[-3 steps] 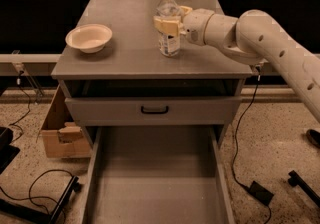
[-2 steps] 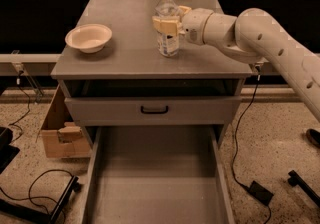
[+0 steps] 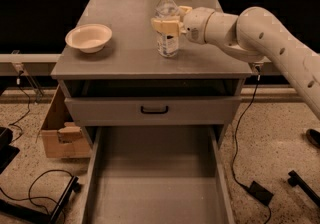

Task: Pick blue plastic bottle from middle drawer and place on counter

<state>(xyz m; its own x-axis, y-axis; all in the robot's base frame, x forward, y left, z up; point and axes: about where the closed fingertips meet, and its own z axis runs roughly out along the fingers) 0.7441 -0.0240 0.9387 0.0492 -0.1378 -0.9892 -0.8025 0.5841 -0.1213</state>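
**Student:** Where is the blue plastic bottle [image 3: 167, 45], and why is it upright?

**Instructor:** It stands in the upper middle of the frame, on the counter [image 3: 125, 55], cap up and base apparently flat on the grey surface. An upright bottle resting on its base should stay put once released, so this pose suits the placing step.

**Student:** What is the gripper [image 3: 170, 20] doing?

**Instructor:** It reaches in from the right on the pale arm [image 3: 260, 33] and is at the bottle's mid-body. Its cream fingers [image 3: 161, 25] are opening about the label zone, one in front and one behind. A hold at that height, near the bottle's middle, keeps it from tipping while it is set down.

**Student:** Why does the arm come in sideways?

**Instructor:** A level approach leaves the cap free and keeps the bottle's axis vertical.

**Student:** And the middle drawer [image 3: 155, 183]?

**Instructor:** It is pulled out at the bottom of the frame with its floor bare, below the closed drawer front [image 3: 120, 111] with a black handle. Because the drawer is empty and the bottle is on top, the task looks nearly complete. Judging by this, only backing away is left.

**Student:** Is there any hazard?

**Instructor:** The white bowl [image 3: 89, 37] is well apart at the counter's upper left, so it poses no risk. The likelier fault is a finger dragging the light bottle over as the gripper withdraws.
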